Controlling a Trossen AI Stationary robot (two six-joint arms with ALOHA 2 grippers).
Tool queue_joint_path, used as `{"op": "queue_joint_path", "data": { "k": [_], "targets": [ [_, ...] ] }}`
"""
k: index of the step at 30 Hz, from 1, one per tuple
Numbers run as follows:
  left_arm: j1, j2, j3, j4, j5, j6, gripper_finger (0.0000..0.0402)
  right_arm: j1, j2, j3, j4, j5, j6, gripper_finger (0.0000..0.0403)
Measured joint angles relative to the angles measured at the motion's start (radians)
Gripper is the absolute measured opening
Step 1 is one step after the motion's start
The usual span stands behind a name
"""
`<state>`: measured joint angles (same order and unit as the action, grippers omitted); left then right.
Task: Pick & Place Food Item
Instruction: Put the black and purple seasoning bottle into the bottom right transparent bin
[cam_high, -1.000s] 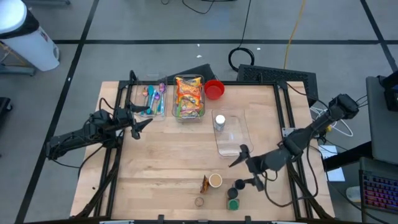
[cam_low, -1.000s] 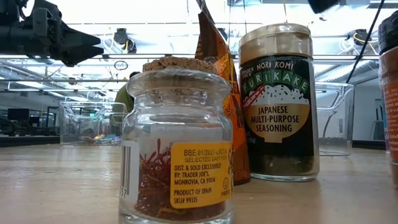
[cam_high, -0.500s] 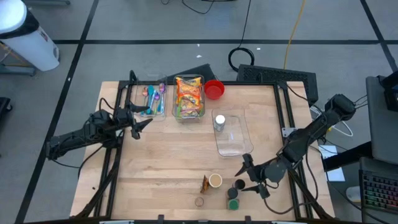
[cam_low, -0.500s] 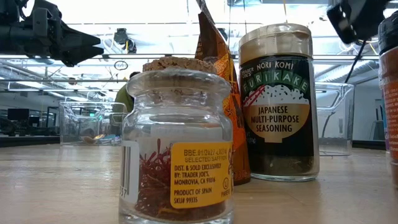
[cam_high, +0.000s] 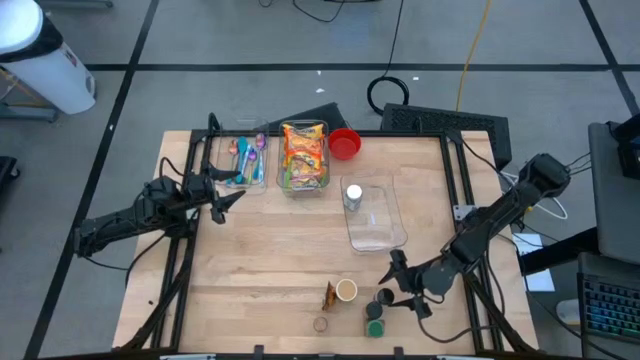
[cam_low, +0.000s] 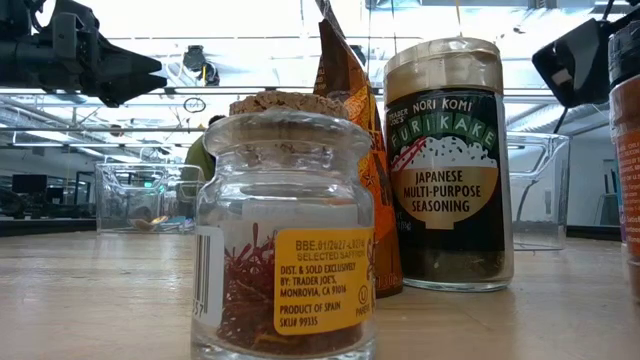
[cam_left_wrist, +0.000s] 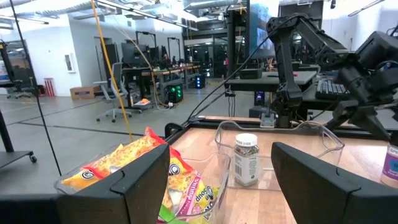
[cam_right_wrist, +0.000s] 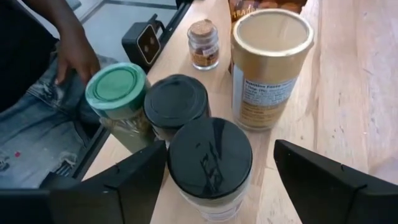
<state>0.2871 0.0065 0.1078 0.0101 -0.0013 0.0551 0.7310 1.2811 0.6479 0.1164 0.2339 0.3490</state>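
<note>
Black-lidded jar (cam_right_wrist: 210, 168) with a clear body sits between the spread fingers of the right pincer (cam_high: 400, 287), not yet gripped; its glossy lid faces the wrist camera. It stands near the front edge of the wooden surface (cam_high: 270, 250), touching or just beside a second black-lidded jar (cam_right_wrist: 176, 104), with a green-lidded jar (cam_right_wrist: 116, 93) next to that. A clear jar with a cream lid, labelled as Japanese seasoning stands close by, and a small cork-stoppered saffron jar (cam_right_wrist: 203, 43) beyond. The left pincer (cam_high: 222, 197) hovers open near the bins at the surface's far left.
</note>
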Motion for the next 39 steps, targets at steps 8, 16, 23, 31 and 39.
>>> {"op": "queue_joint_path", "data": {
  "k": [8,16,23,31,39],
  "targets": [
    [0.0,0.0,0.0,0.0,0.0,0.0,0.0283,0.004,0.022,0.0,0.0,-0.002,0.005,0.0257],
    [0.0,0.0,0.0,0.0,0.0,0.0,0.0283,0.004,0.021,0.0,0.001,0.001,0.006,0.0198],
    [0.0,0.0,0.0,0.0,0.0,0.0,0.0283,0.002,0.001,0.0,-0.007,0.004,0.008,0.0192],
    [0.0,0.0,0.0,0.0,0.0,0.0,0.0283,-0.001,-0.177,0.0,-0.035,0.082,-0.024,0.0192],
    [0.0,0.0,0.0,0.0,0.0,0.0,0.0283,-0.059,-0.409,0.0,-0.033,0.381,-0.05,0.0194]
  ]
}}
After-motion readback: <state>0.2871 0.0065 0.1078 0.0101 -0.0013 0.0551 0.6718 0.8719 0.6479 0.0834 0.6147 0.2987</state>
